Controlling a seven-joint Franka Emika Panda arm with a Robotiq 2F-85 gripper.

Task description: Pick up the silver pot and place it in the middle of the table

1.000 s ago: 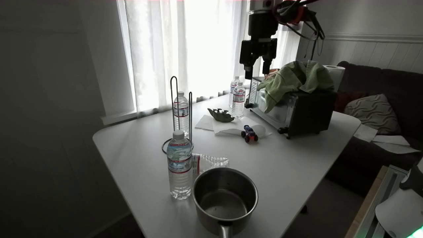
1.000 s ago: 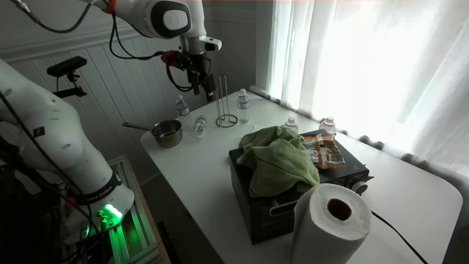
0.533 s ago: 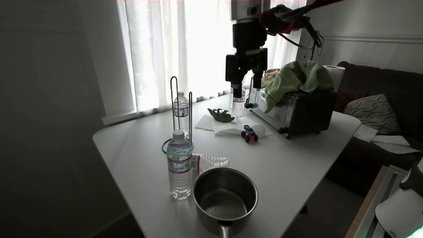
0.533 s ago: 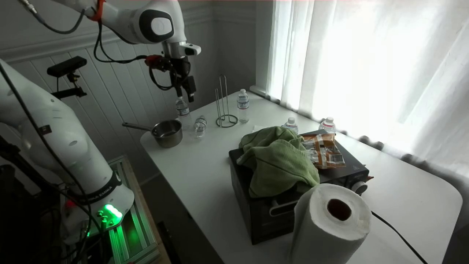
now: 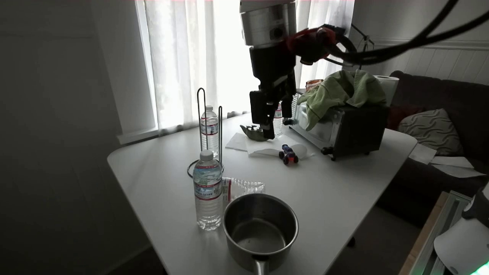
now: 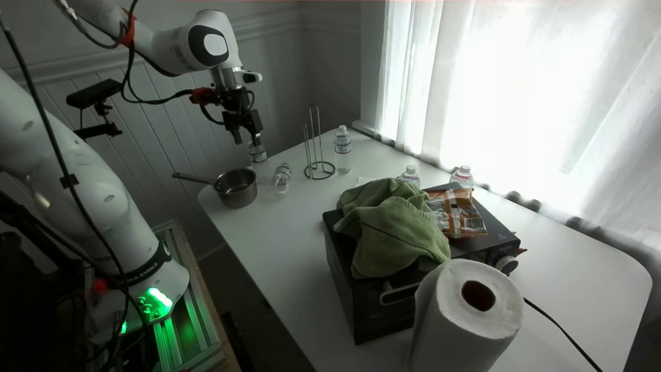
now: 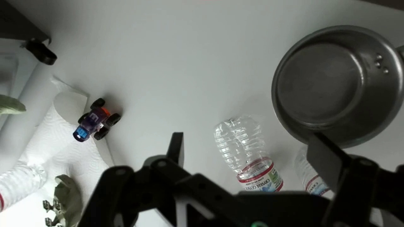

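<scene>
The silver pot (image 5: 263,233) stands upright near one end of the white table (image 5: 324,191). In an exterior view its long handle points out past the table edge, and the pot (image 6: 236,191) looks empty. In the wrist view the pot (image 7: 318,85) is at the upper right, its handle mostly cut off. My gripper (image 5: 279,124) is open and empty, in the air above the table. In an exterior view the gripper (image 6: 247,139) is higher than the pot and apart from it. In the wrist view the gripper (image 7: 247,151) has its right finger overlapping the pot's rim in the picture.
An upright water bottle (image 5: 208,191) and a crushed bottle (image 5: 244,187) stand and lie beside the pot. A wire holder (image 6: 320,168) and another bottle (image 6: 342,150) are behind. A toy truck (image 7: 94,119), a toy dinosaur (image 7: 68,198) and a toaster oven (image 5: 355,130) with a green towel (image 6: 392,227) are farther off.
My gripper has come down and moved towards the pot's end of the table, tilting a little. It stays open. The pot and the other objects have not moved.
</scene>
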